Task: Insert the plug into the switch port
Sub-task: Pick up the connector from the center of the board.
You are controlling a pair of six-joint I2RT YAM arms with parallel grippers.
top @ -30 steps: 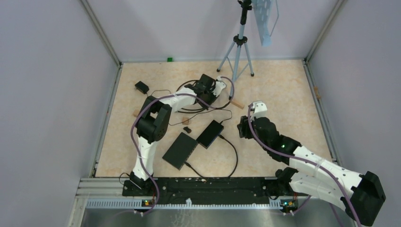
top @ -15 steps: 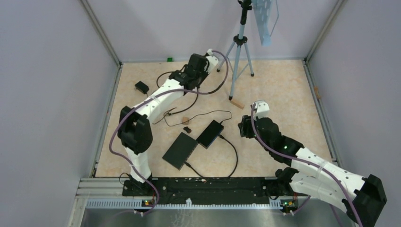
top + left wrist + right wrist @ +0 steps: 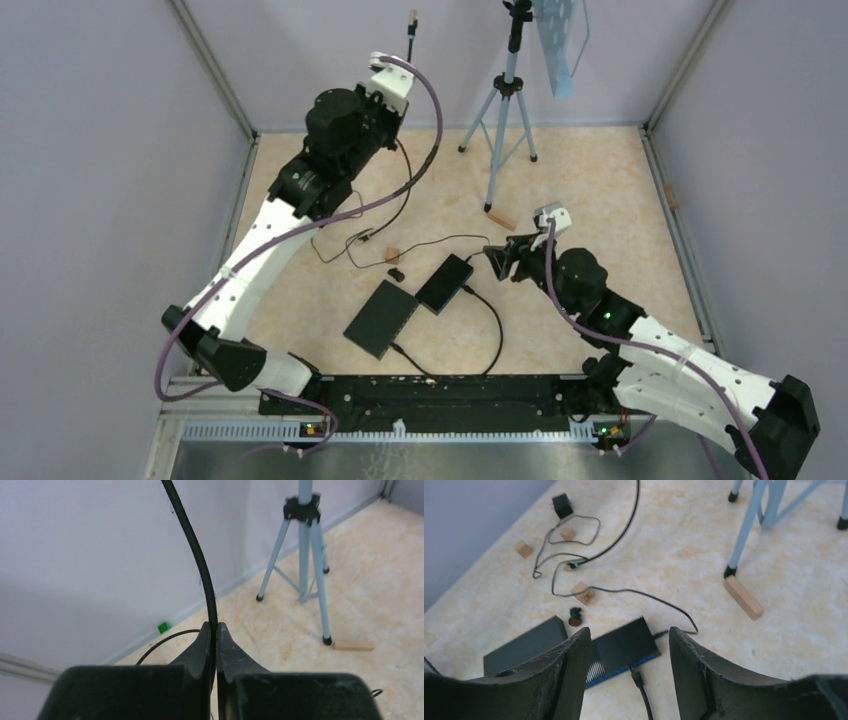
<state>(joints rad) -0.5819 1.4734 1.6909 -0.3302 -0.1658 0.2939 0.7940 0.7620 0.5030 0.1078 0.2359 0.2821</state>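
My left gripper is raised high near the back wall, shut on a thin black cable. The cable is pinched between the fingertips and runs up out of the left wrist view. The plug stands at the cable's upper end, above the gripper. The switch is a ribbed black box with a blue front edge, lying mid-table with another cable plugged into it. My right gripper hovers just right of the switch, open and holding nothing.
A flat black box lies left of the switch. A tripod stands at the back with a wooden block by its foot. Small blocks, loose thin wires and a black adapter lie to the left.
My left arm has swung up from the table to the back left, lifting the cable so the plug is high. The right gripper has tipped toward the switch and opened slightly.
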